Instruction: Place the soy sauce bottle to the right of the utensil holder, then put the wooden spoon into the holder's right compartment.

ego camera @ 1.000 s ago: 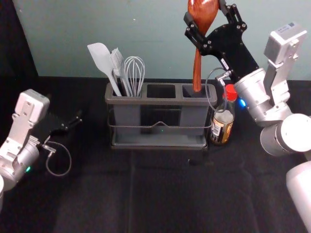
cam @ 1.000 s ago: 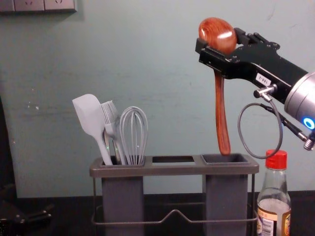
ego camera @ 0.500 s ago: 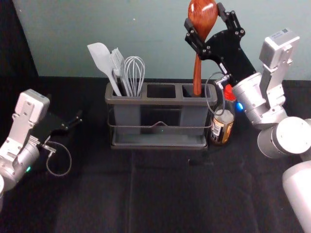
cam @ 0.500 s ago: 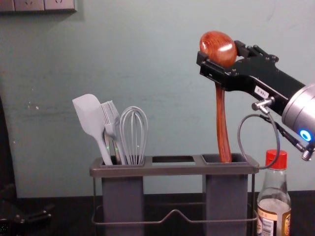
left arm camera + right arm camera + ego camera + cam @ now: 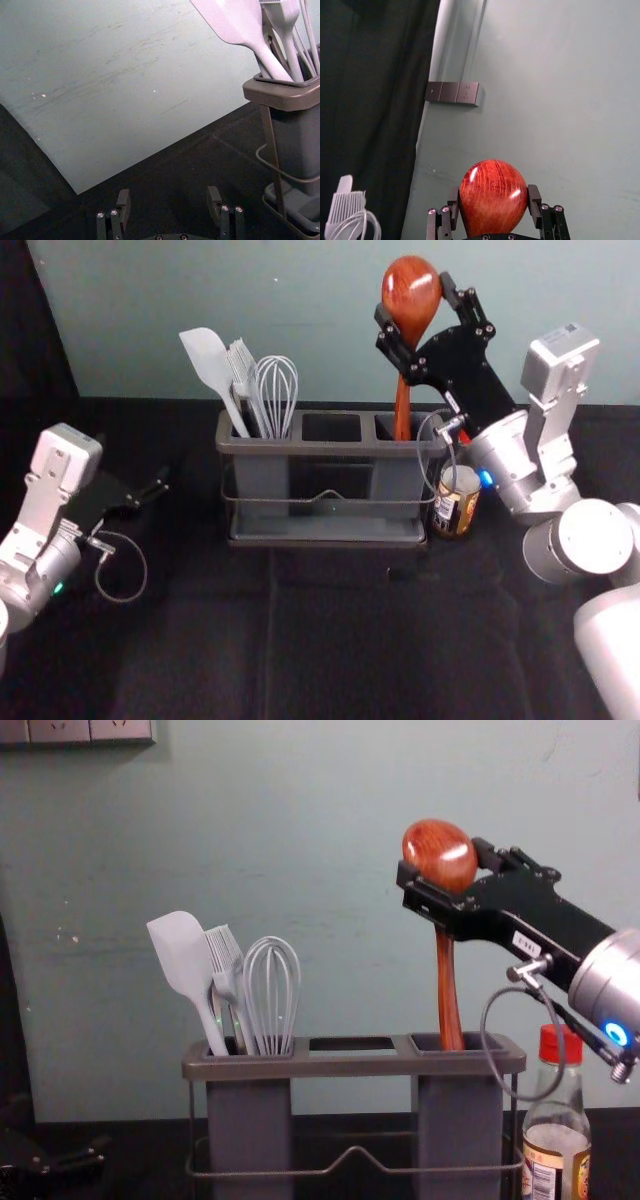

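My right gripper is shut on the bowl end of the wooden spoon, above the holder's right side; in the right wrist view the gripper has its fingers on both sides of the spoon. The spoon hangs upright in the chest view, its handle's lower end inside the right compartment of the utensil holder. The soy sauce bottle stands upright just right of the holder. My left gripper is parked at the left, open and empty; its fingertips show apart.
A white spatula, a brush and a whisk stand in the holder's left compartment. A wall rises behind the black-covered table. The right gripper's cable loop hangs in front of the bottle's side of the holder.
The right gripper has come down with the spoon, and the handle's end has passed from the right compartment's opening to inside it. The left arm, holder and bottle have not moved.
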Robot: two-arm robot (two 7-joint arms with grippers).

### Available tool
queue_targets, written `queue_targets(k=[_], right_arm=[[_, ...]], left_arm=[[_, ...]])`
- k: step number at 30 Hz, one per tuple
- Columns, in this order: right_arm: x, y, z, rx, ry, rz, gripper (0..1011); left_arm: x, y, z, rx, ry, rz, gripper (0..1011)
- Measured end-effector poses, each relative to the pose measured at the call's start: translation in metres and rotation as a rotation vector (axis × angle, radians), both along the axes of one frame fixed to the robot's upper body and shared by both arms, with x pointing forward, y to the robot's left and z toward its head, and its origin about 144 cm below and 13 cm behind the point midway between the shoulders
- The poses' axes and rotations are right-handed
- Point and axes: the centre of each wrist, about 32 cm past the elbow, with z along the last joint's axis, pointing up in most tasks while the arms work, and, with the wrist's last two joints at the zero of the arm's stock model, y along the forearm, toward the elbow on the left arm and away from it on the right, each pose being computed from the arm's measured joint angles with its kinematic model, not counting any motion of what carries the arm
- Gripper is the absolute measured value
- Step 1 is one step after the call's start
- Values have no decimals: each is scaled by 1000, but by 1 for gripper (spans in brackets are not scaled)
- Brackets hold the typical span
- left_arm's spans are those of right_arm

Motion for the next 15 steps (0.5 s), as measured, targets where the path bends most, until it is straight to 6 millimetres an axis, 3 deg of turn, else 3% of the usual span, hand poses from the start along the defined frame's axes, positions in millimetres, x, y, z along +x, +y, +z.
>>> queue_targets(k=[15], right_arm=[[-17, -3, -19, 9, 33, -8, 840]], left_arm=[[0, 0, 0, 0, 0, 0, 1005]])
